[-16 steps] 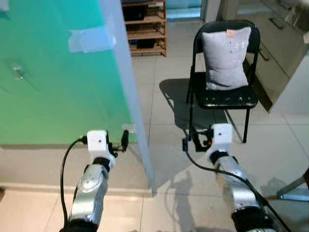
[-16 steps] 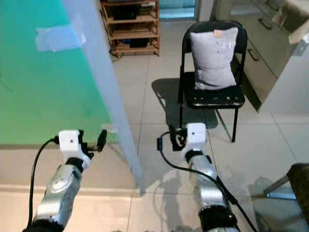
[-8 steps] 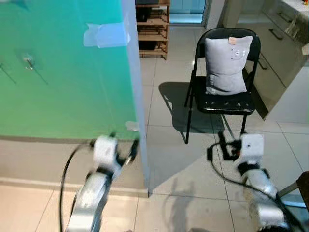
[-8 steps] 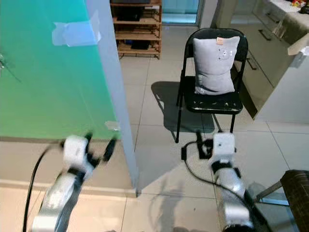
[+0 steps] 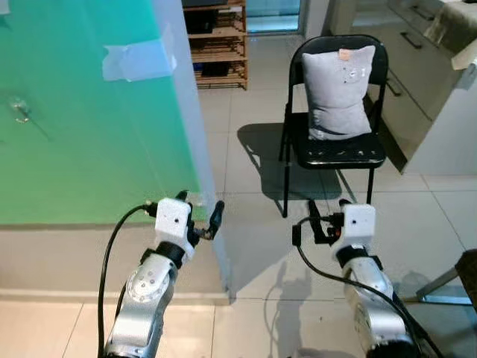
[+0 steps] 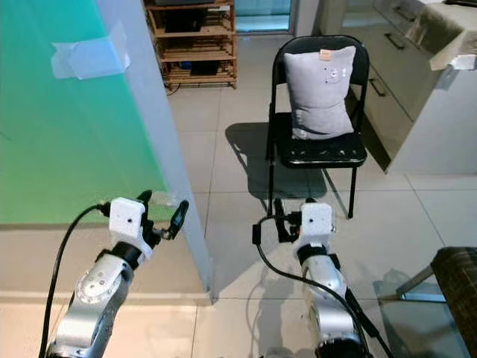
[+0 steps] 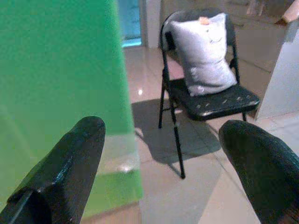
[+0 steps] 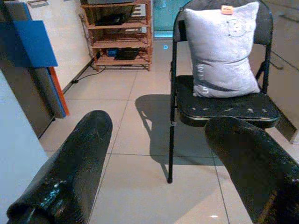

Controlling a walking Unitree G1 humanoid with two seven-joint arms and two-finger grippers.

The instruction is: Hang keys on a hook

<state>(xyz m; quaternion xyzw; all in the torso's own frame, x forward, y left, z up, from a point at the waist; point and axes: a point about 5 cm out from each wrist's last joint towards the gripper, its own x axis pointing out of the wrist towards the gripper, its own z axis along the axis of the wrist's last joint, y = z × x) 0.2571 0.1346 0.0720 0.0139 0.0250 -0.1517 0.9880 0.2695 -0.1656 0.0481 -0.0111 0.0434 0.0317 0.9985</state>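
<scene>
Green panel (image 5: 89, 127) fills the left of the head view, w/ a grey edge facing the robot. Small metal hook (image 5: 21, 112) sits high on the green face, far left. Taped patch (image 5: 138, 60) on the panel's right edge. No keys made out anywhere; neither pincer carries any. Left pincer (image 5: 200, 222) is raised just beside the panel's lower corner, fingers apart, empty. Right pincer (image 5: 319, 224) is raised over the tiled floor (image 5: 246, 149), fingers apart, empty. Black folding chair (image 5: 335, 112) w/ grey cushion (image 5: 339, 89) stands ahead, well apart from both arms. Wooden shelf unit (image 5: 220, 37) behind.

Right eye: same layout. Hook falls outside this frame. White worktop (image 6: 440, 112) runs along the right side. Dark stool corner (image 6: 455, 276) at lower right.

Left wrist view: two black fingers (image 7: 70, 163) spread wide, nothing between. Green panel on one side, chair and cushion beyond.

Right wrist view: fingers (image 8: 79, 158) spread wide, nothing between. Chair, cushion, shelf unit and a blue board (image 8: 35, 42) against the far wall.

Judgement: task looks barely begun; step in hand seems to be locating the keys. To do it well: scan chair seat, worktop and floor before moving arms, keep the hook's spot on the panel in mind. When keys are found, grip by the ring so the loop hangs free. Approach hook from front, lift ring over the tip, then lower. Keep the left arm off the panel edge, it's v. close.
</scene>
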